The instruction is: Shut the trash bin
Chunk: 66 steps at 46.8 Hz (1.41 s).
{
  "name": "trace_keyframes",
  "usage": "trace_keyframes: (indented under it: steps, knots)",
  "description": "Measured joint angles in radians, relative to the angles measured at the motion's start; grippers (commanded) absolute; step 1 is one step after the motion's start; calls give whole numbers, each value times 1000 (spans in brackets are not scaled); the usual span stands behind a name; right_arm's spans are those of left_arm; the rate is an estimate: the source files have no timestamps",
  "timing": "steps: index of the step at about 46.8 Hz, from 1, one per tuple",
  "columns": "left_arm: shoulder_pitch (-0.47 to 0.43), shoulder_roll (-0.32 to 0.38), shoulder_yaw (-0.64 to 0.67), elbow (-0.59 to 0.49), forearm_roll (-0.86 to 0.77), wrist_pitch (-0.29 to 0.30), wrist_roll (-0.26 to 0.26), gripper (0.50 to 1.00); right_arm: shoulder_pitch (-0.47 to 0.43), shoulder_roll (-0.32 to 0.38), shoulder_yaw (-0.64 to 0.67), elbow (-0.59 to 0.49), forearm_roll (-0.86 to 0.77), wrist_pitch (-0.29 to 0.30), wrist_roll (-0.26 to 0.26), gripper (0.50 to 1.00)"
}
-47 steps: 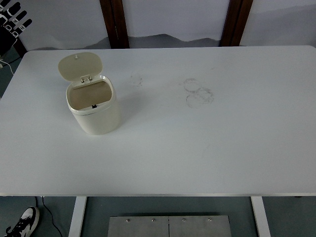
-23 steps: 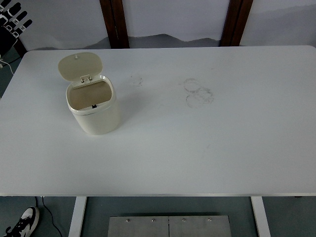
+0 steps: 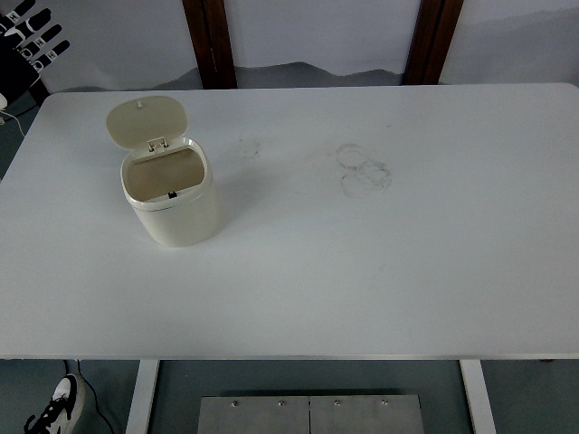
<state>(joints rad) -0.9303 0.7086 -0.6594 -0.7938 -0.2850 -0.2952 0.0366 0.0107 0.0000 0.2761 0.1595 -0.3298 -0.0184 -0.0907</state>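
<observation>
Down at the bottom left, below the table's near edge, a black-and-white shoe (image 3: 56,411) shows on the floor beside a white table leg (image 3: 142,396). On the white table (image 3: 362,289), well in from the near edge on the left side, stands the cream trash bin (image 3: 173,199), upright, its mouth uncovered. Its lid (image 3: 147,121) is hinged at the far rim and tilted back, open. Further right are faint ring marks (image 3: 364,169) on the tabletop. Beyond the far left corner, the left hand (image 3: 27,45) hovers off the table, black fingers (image 3: 45,38) with white patches spread wide, holding nothing and well apart from the bin.
</observation>
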Motion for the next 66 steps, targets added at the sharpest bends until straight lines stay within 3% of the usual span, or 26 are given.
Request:
trace_keyframes:
  steps: [10, 19, 25, 32, 45, 66]
  knots:
    - [-8, 26, 2, -120, 0, 101, 118, 1000, 0, 0, 0, 0, 0, 0, 0, 995]
    - [-16, 73, 9, -214, 0, 164, 155, 1000, 0, 0, 0, 0, 0, 0, 0, 995]
    - [-51, 97, 48, -236, 1, 168, 194, 1000, 0, 0, 0, 0, 0, 0, 0, 995]
    - [-152, 112, 184, -246, 2, 168, 236, 1000, 0, 0, 0, 0, 0, 0, 0, 995]
    - [-380, 107, 451, -252, 1, 165, 251, 1000, 0, 0, 0, 0, 0, 0, 0, 995]
    - [-535, 111, 662, -297, 1, 166, 380, 1000, 0, 0, 0, 0, 0, 0, 0, 995]
